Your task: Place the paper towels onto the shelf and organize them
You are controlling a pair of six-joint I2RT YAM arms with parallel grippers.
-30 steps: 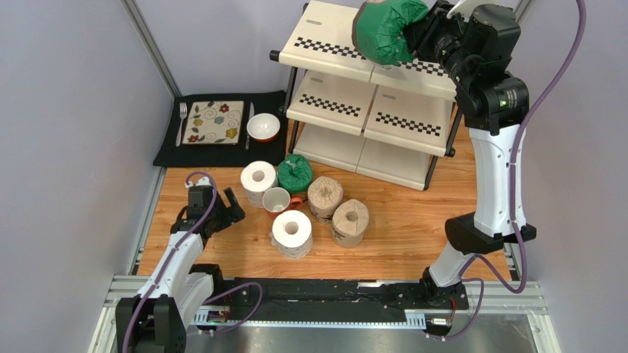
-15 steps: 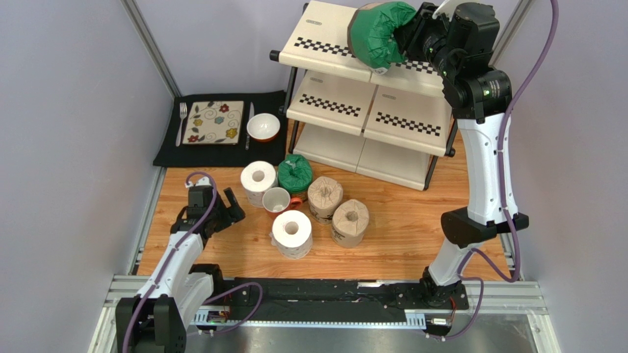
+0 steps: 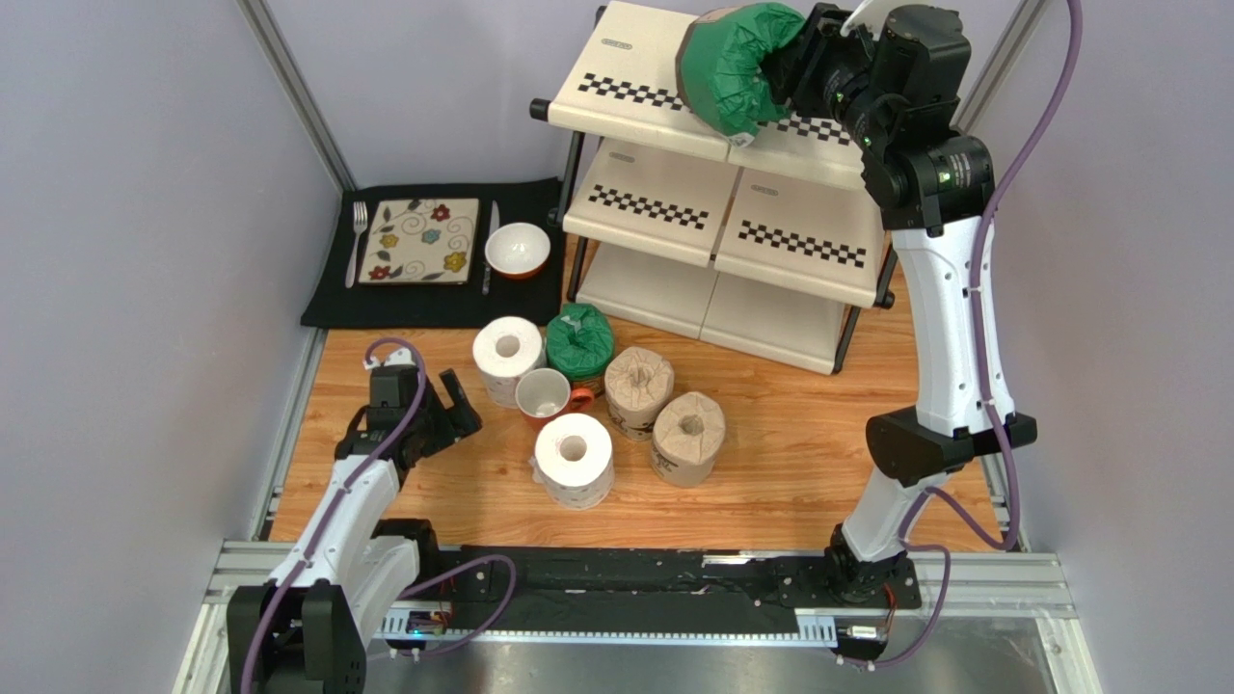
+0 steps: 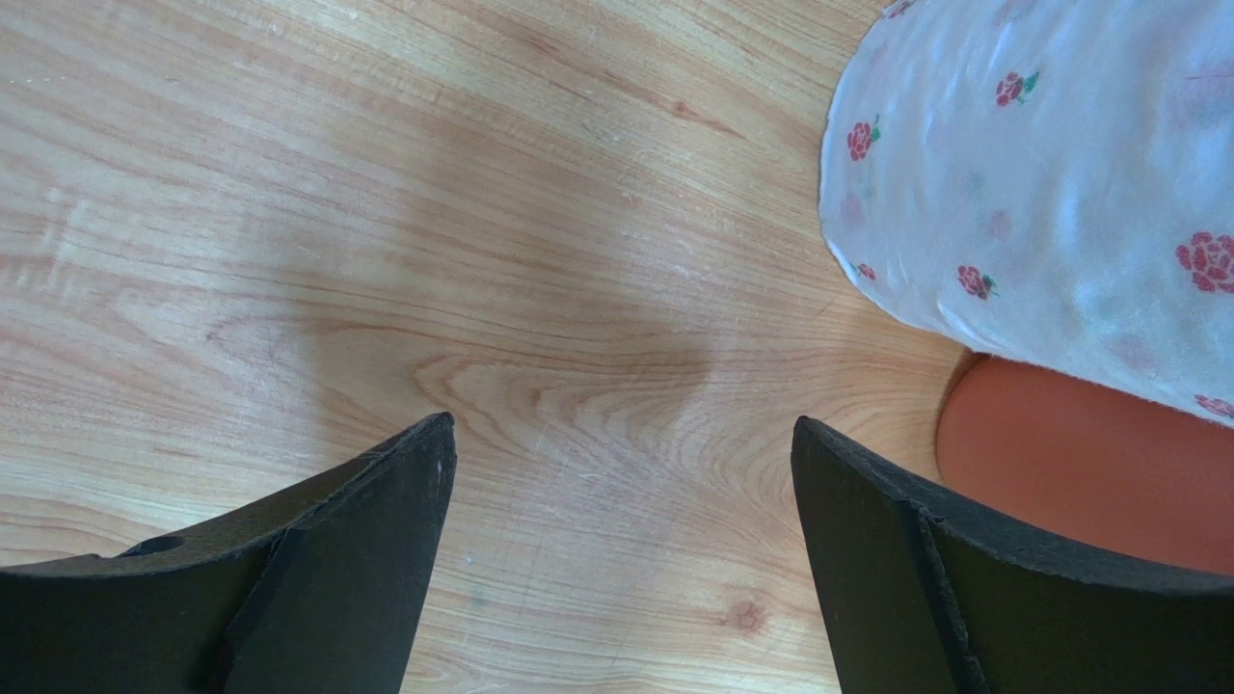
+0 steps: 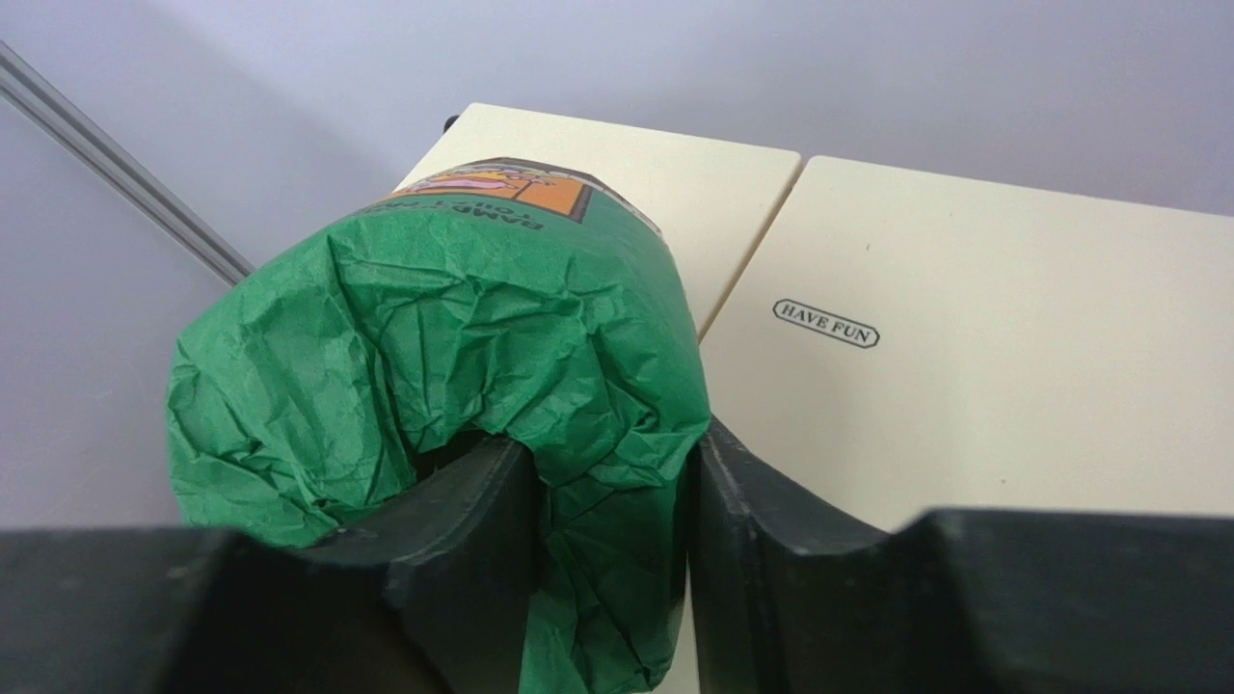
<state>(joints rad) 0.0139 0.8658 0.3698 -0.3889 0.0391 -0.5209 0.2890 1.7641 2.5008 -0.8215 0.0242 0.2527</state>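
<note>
My right gripper (image 3: 790,73) (image 5: 609,456) is opening on a green paper towel roll (image 3: 732,65) (image 5: 435,333). One finger sits in its core and the other outside, with the crumpled wrap between them. The roll lies tilted over the top tier of the shelf (image 3: 638,65) (image 5: 985,376), at the seam between its two cream panels. On the table stand two white rolls (image 3: 507,347) (image 3: 575,451), a green roll (image 3: 580,340) and two tan rolls (image 3: 639,383) (image 3: 690,430). My left gripper (image 3: 449,398) (image 4: 623,434) hangs open over bare wood, left of those rolls.
A white-and-orange mug (image 3: 543,391) stands among the rolls. At the back left, a black placemat (image 3: 333,297) holds a floral plate (image 3: 420,239), cutlery and a small bowl (image 3: 517,249). The left wrist view shows a white rose-printed surface (image 4: 1072,188) above an orange one (image 4: 1072,463).
The right arm has carried the green roll a little left and lower over the top tier. The left arm has not moved.
</note>
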